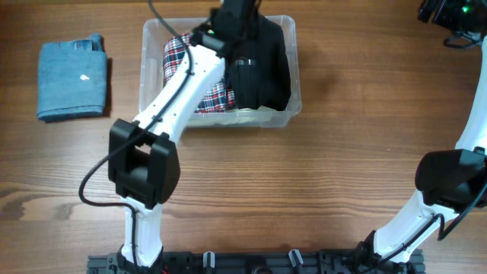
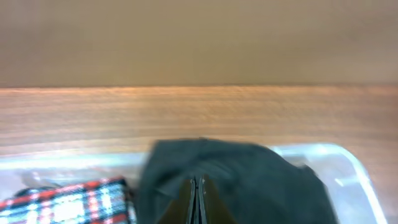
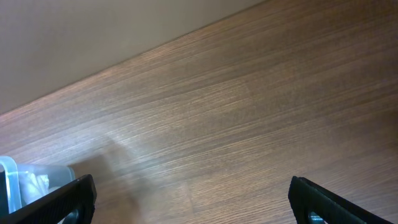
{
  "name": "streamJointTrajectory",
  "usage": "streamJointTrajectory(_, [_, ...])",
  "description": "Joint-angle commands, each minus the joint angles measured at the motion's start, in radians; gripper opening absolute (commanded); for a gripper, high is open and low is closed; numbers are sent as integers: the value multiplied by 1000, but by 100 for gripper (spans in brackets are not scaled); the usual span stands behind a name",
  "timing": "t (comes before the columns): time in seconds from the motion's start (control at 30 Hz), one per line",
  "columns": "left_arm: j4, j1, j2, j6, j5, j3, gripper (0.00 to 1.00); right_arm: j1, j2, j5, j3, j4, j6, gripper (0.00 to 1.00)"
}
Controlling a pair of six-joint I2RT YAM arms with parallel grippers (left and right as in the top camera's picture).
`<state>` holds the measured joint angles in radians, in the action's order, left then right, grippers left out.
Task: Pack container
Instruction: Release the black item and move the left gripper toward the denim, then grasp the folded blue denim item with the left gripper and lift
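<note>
The clear plastic container (image 1: 294, 91) stands at the back middle of the table. Inside it lie a red plaid folded cloth (image 1: 209, 99) on the left and a black garment (image 1: 262, 76) on the right. My left gripper (image 1: 242, 34) hangs over the container's back part, its fingers shut together well above the black garment (image 2: 249, 180). The plaid cloth (image 2: 68, 202) shows at the lower left of the left wrist view, and the container's rim (image 2: 348, 162) at the right. My right gripper (image 3: 189, 202) is open and empty over bare table at the far right.
A folded blue denim piece (image 1: 72, 80) lies on the table left of the container. My right arm (image 1: 456, 175) runs along the right edge. A corner of the container (image 3: 18, 180) shows at the lower left of the right wrist view.
</note>
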<state>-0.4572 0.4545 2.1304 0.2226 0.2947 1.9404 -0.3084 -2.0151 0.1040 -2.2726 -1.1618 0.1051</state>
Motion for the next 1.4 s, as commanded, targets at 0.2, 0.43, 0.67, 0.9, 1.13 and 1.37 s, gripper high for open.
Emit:
streamJointTrajectory(0.2, [38,-38,144,-13,-98,7,4,3,-8,-6,4,3,9,100])
streamJointTrajectory(0.43, [23,-33,268,-13,-157,7,4,3,-8,-6,4,2,10,100])
streamJointTrajectory(0.67, [5,-23,329,-13,-156,8,4,3,-8,-6,4,3,9,100])
streamJointTrajectory(0.9, [-16,-22,194,-40,-136,9,4,3,-8,-6,4,3,9,100])
streamJointTrajectory(1.13, [-203,-39,-121,-35,-69,9,35,3,-8,-6,4,2,10,100])
streamJointTrajectory(1.37, [-511,-255,-342,32,-36,9,30,3,-8,-6,3,3,9,100])
